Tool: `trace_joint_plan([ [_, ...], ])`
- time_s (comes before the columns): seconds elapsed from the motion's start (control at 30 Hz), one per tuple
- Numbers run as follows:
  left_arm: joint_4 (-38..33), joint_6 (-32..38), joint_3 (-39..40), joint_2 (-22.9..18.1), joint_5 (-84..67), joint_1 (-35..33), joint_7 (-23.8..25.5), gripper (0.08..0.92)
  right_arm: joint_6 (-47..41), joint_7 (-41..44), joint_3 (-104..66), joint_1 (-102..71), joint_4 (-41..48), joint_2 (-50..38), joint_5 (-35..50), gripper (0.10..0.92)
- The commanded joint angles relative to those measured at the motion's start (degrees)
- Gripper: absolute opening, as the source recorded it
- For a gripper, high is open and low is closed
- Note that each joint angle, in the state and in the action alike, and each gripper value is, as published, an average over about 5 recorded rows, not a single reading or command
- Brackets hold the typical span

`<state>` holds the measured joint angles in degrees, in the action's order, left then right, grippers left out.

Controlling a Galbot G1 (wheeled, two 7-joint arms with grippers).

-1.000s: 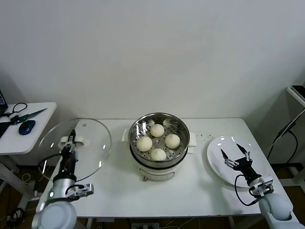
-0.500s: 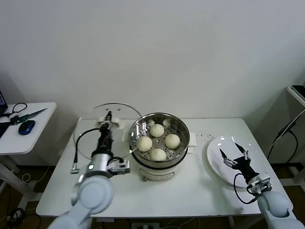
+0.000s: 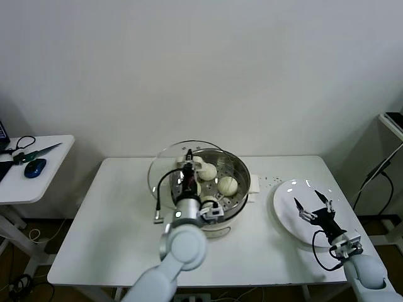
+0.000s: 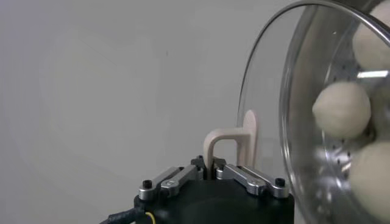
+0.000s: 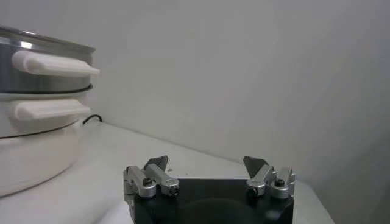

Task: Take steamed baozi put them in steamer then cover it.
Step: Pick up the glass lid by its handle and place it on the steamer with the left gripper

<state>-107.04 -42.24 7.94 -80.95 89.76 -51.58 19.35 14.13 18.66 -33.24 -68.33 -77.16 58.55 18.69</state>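
The steel steamer (image 3: 240, 167) stands mid-table on its white pot base, with several cream baozi (image 3: 227, 185) inside. My left gripper (image 3: 188, 166) is shut on the white handle (image 4: 234, 135) of the glass cover (image 3: 165, 165). It holds the cover tilted over the steamer's left rim. The left wrist view shows the cover (image 4: 268, 97) close in front of the steamer's wall (image 4: 308, 164) and the baozi (image 4: 341, 109). My left forearm hides part of the basket. My right gripper (image 3: 315, 204) hangs open and empty over the white plate (image 3: 286, 211).
A small side table (image 3: 44, 179) at the far left carries a mouse and scissors. A dark stand (image 3: 391, 123) is at the far right. In the right wrist view the steamer's side handle (image 5: 55, 63) and white base (image 5: 30, 152) sit off to one side.
My left arm has carried the cover from the table's left end rightward to the steamer's left rim. The right arm has stayed over the plate.
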Motion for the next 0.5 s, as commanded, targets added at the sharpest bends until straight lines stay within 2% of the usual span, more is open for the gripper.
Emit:
trace_joint_plan([
  [0.03, 12.7, -2.8, 2.6, -10.3, 2.3, 2.5, -5.9, 0.15, 0.4, 0.2, -0.2, -0.1, 0.6, 0.0, -0.2, 0.823],
  [0.2, 14.8, -2.7, 0.9, -10.5, 2.3, 2.4, -7.7, 0.15, 0.5, 0.5, -0.2, -0.2, 0.8, 0.2, -0.5, 0.823],
  [0.5, 15.5, -2.2, 1.0, -10.6, 3.0, 2.2, -6.8, 0.15, 0.4, 0.6, 0.1, 0.1, 0.6, 0.4, -1.1, 0.823],
])
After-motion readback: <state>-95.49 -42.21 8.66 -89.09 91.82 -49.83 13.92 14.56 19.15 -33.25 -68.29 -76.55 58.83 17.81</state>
